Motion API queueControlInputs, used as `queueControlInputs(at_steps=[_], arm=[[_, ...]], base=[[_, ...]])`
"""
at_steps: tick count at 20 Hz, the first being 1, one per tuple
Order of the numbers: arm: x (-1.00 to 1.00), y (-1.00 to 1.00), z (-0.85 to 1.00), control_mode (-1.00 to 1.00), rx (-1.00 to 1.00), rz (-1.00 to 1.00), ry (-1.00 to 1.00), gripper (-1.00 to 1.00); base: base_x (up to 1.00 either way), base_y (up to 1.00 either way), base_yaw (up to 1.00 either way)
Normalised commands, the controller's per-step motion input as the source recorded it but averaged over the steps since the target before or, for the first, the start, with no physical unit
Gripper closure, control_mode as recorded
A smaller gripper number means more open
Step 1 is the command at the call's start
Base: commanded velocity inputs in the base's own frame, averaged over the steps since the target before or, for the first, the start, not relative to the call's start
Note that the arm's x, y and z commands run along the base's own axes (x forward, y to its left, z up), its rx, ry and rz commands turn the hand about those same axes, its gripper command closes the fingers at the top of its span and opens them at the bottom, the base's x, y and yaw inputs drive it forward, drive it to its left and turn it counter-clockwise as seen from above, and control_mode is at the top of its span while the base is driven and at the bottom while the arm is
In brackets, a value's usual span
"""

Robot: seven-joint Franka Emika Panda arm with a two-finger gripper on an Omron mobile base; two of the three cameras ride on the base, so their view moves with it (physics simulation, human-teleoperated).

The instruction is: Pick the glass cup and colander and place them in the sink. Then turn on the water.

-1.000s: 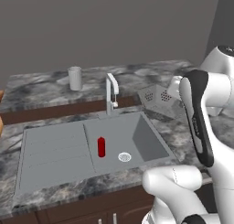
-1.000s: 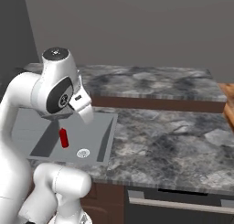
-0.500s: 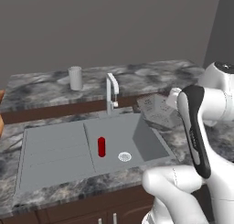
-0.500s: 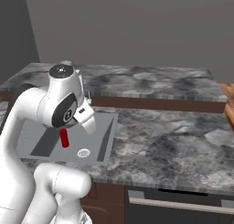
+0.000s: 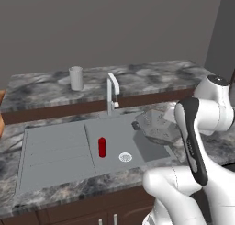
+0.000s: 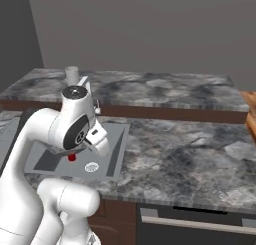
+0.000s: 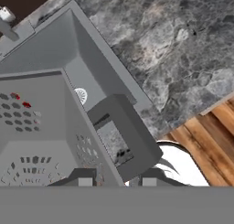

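Here, in the left base view, the grey sink lies sunk in the dark marbled counter, its flat drainboard on the left and the deeper basin on the right. At the back left of the counter the glass cup stands upright, well apart from the sink. A small red cylinder stands in the basin just beside the round drain, and the pale faucet rises behind the basin with nothing falling from its spout. Further right, the colander hangs tilted above the basin's right side, off the counter, at the end of the white arm. In the hand view the gripper is closed on the colander's rim, one finger inside the perforated wall and the other outside it, with the basin and drain below.
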Motion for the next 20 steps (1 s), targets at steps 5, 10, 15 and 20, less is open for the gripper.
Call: queueControlInputs(at_steps=[5,10,15,20], arm=[[0.05,0.16,-0.51,-1.0,-0.06,0.08,0.1,1.0],[0.27,0.31,-0.44,-1.0,-0.08,0.05,0.13,1.0],[0.33,0.25,-0.43,-1.0,0.01,0.0,0.01,1.0],[0.42,0.02,-0.37,-1.0,0.09,0.0,-0.04,1.0]], base=[[0.0,0.0,0.0],[0.0,0.0,0.0],[0.0,0.0,0.0],[0.0,0.0,0.0]])
